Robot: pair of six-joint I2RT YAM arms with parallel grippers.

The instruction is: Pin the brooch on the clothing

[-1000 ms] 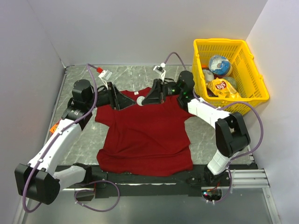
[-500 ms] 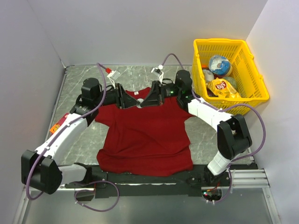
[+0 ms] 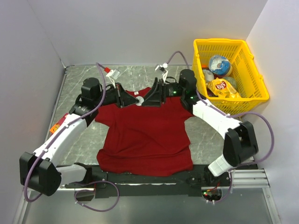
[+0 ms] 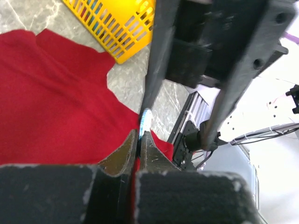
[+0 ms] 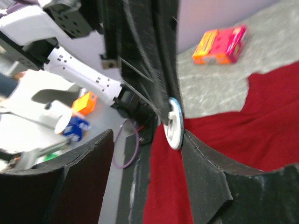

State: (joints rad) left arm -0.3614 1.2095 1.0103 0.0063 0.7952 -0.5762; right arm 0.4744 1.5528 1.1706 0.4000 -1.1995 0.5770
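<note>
**A:** Where's the brooch?

**B:** Brooch is a small white disc with a hole in the middle. It's at the neck opening of the dark-red T-shirt, between the two gripper tips.

**A:** Who has it?

**B:** Left gripper. Jaws are closed to a sliver, and in its wrist view the disc sits edge-on right at the fingertips. Looks pinched by the rim.

**A:** And the right gripper?

**B:** Right gripper has its jaws spread wide, nothing clamped. The disc is just beside one of its fingers. Can't tell whether they touch.

**A:** How's the shirt lying?

**B:** Flat on the grey marbled table, hem toward the arm bases, collar at the far side, sleeves out left and right.

**A:** Anything else around?

**B:** Yellow basket at the far right, right beside the shirt, with a Lay's chip bag and some round items in it. An orange-and-pink packet lies on the table off the shirt's left side.
</note>
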